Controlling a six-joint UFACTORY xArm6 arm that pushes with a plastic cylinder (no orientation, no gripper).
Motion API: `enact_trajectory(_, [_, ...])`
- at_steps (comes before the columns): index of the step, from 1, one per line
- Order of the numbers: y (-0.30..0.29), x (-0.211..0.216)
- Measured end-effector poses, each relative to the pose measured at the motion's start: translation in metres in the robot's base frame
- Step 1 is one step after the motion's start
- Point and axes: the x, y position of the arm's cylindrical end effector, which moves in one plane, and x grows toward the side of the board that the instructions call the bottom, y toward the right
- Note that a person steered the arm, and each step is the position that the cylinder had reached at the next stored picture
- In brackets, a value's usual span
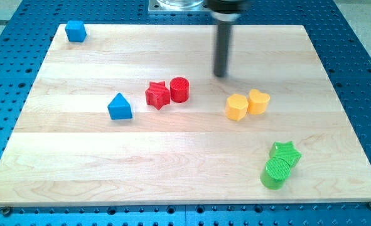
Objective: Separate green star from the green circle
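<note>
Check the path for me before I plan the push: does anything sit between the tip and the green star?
Yes. The yellow pair lies roughly between my tip and the green star, which touches the green circle.

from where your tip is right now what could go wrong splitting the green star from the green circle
1. The green star block touches the green circle block, so a push may carry both together.
2. Both sit near the wooden board's bottom-right corner; a shove toward the view's bottom or right could slide one off.
3. My tip is toward the view's top, and the yellow blocks lie roughly between, so a straight path may knock them.
</note>
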Motion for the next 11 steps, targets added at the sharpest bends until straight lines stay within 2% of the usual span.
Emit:
enact_trajectory(1, [0.118, 0.062])
enact_trajectory(2, [0.155, 0.154])
enact_trajectory(3, [0.147, 0.207])
enact_trajectory(4, [0.138, 0.207])
enact_trajectory(6, [0.081, 0.207])
enact_trajectory(8, [0.011, 0.171])
enact_trajectory(10, [0.011, 0.175])
enact_trajectory(11, [-0.038, 0.174])
